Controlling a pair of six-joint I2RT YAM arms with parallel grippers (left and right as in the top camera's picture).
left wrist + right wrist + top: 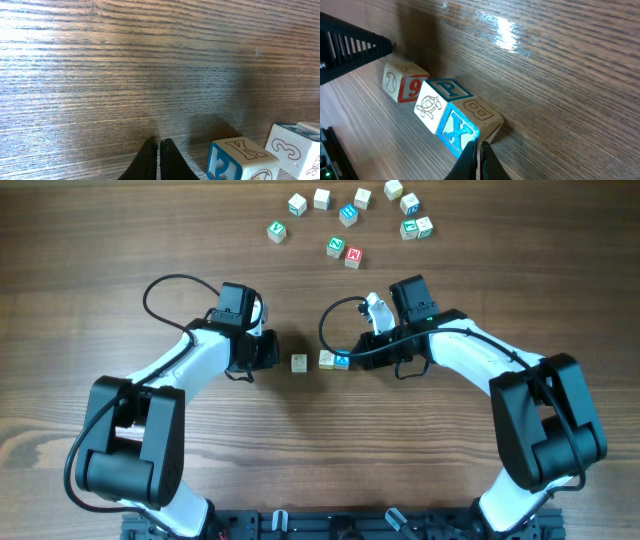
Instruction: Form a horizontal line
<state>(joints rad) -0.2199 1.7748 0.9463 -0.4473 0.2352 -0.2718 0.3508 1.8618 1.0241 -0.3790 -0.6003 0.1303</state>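
Note:
Three small wooden cubes lie in a left-to-right row at mid-table. The left pale cube [299, 363] stands a little apart. The middle pale cube [326, 360] touches the blue X cube [342, 360]. My right gripper [354, 359] is shut and empty, its tips against the right side of the X cube [459, 129]. The right wrist view also shows the middle cube [436, 100] and the left cube [402, 80]. My left gripper [270, 352] is shut and empty, just left of the row with a gap. Its tips [159, 150] rest near the left cube [240, 160].
Several loose letter cubes lie scattered at the back of the table, among them a red-lettered one [353, 255] and green-lettered ones [277, 230]. The left gripper's black finger [350, 45] shows at the upper left of the right wrist view.

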